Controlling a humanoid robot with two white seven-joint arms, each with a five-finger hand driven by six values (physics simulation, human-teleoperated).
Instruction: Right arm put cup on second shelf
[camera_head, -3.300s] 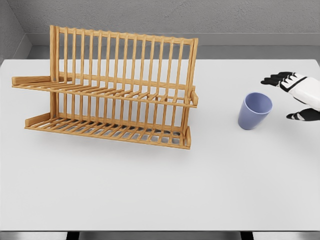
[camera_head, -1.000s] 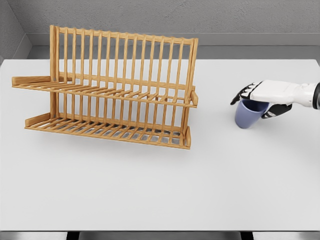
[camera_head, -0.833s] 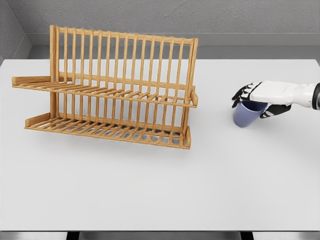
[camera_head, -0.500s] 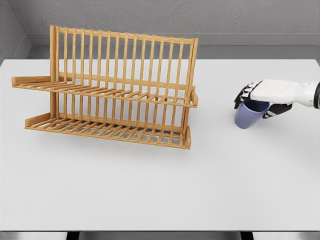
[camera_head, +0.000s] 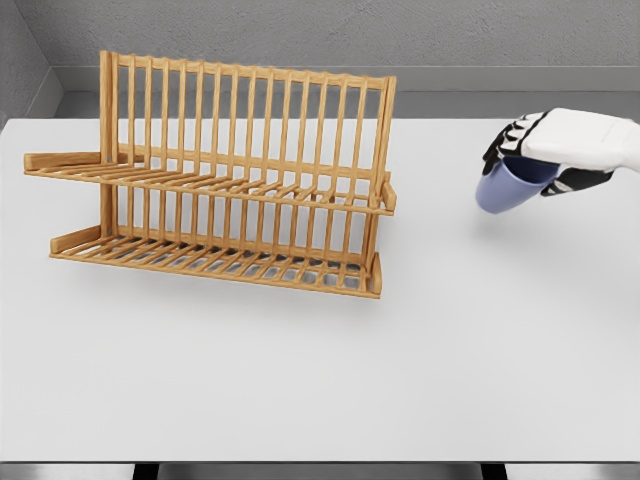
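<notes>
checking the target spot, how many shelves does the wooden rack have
2: the upper shelf and the lower shelf of the rack, both holding nothing; none look hidden.

Matt, smooth pale-grey counter (camera_head: 300, 380). Warm honey-coloured wood with a light satin sheen on the slatted rack (camera_head: 230, 170). Right of the rack, smooth matt periwinkle cup (camera_head: 505, 188), plastic-looking. Glossy white hard shell on the right hand (camera_head: 545, 150), with dull black fingers (camera_head: 500, 148).
</notes>
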